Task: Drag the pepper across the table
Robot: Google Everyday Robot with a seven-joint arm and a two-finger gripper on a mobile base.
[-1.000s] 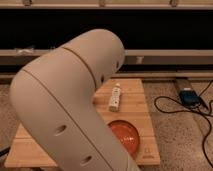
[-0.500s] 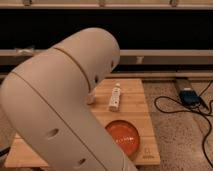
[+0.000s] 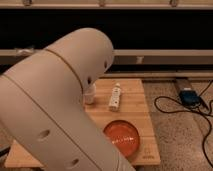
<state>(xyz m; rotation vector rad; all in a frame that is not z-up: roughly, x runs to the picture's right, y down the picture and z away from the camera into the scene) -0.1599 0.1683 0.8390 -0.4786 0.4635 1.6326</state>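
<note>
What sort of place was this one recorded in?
Probably a lab or workshop floor, not a home. A low wooden table sits on speckled flooring, with loose cables and a blue device beside it. The arm fills the view; the claw is out of sight.

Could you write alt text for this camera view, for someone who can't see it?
A bulky cream robot arm fills the left half of the view, hiding its gripper and much of a light wooden table. An orange-red bowl and a white oblong object sit on the table; no pepper is visible.
</note>
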